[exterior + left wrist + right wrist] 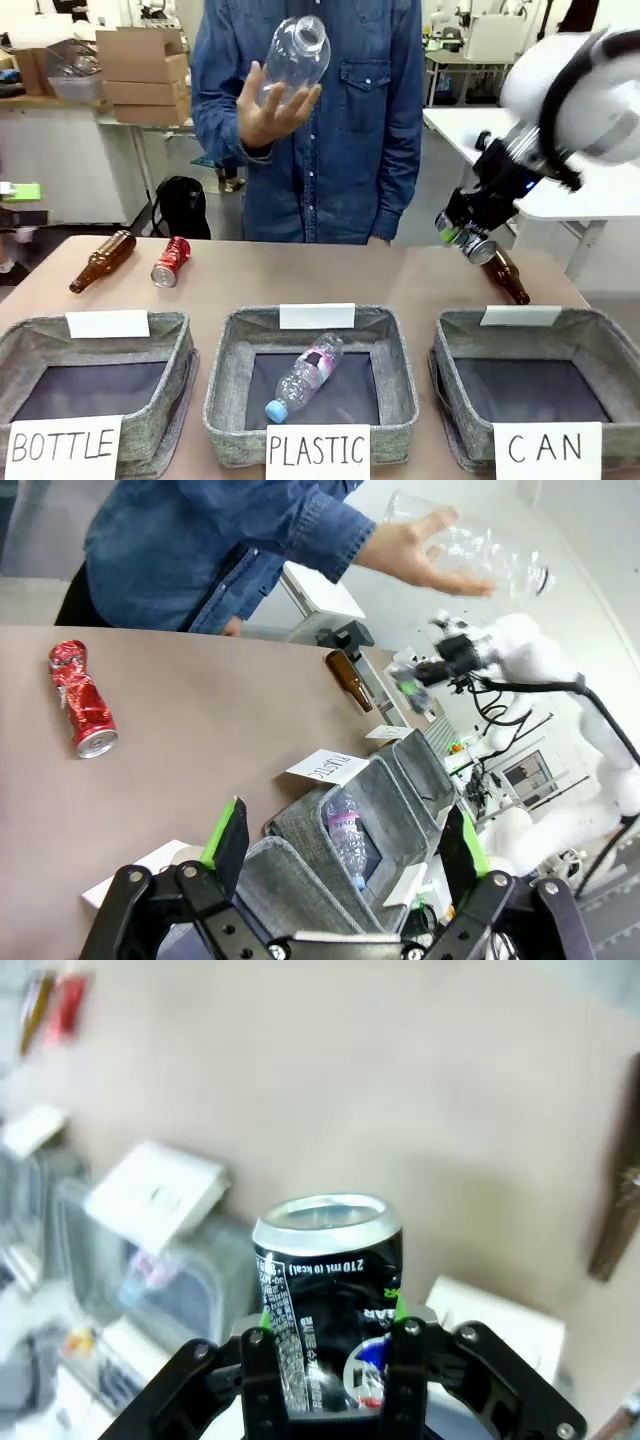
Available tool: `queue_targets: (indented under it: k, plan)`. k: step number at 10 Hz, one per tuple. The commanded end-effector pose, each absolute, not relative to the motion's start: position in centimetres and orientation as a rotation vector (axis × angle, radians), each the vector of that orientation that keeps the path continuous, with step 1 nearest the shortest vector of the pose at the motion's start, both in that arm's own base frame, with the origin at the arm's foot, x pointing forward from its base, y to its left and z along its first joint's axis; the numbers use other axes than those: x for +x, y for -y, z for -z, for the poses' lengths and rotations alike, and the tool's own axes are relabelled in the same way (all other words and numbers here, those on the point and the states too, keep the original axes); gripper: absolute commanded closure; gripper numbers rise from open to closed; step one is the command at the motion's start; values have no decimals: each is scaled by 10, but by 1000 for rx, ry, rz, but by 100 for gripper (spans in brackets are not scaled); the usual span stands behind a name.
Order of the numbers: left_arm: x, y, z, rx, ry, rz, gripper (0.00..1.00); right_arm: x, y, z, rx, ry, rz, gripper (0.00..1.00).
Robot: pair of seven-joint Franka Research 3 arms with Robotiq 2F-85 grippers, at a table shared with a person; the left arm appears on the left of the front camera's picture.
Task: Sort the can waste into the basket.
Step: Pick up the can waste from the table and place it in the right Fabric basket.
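Brown tabletop (300, 275) runs across the near ground, and at its near edge, on the robot's right, sits the basket (600, 330) labelled CAN, with nothing visible inside. Raised above the surface near the basket's far rim, and by my judgement not yet over the opening, the right tool (468, 237) is clenched around the dark can (327, 1290). Its pads press the printed wall about mid-height, and the silver end points away from the wrist. I judge the can light, thin-walled, smooth enough to slip and easily crushed, so a mid-body hold with modest force suits it. The left tool (345, 835) hangs released and empty. Farther off, the red can (170, 262) lies on its side at the robot's left, well apart from both tools. Its dented wall is uneven, so gripping across the middle looks safest. Beyond, a person's hand (268, 112) holds a clear plastic bottle (298, 52).
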State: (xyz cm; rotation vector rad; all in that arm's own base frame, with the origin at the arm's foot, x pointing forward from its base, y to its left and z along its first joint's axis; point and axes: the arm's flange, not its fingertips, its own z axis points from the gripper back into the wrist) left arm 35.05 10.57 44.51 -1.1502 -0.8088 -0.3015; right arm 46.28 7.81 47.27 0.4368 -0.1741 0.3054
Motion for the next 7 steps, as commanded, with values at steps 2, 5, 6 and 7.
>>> queue_targets:
  k: [2,5,6,7]
  plan:
    - [351,-105,-446,-1160,837,313,0,351,-53,-490,411,120,-615,100]
    - [351,-105,-446,-1160,837,313,0,289,-35,-458,12,192,-1148,100]
    - [351,-105,-446,-1160,837,313,0,293,-41,-453,80,202,-1194,100]
    - [351,-105,-446,-1160,837,313,0,297,-42,-475,187,81,-840,100]
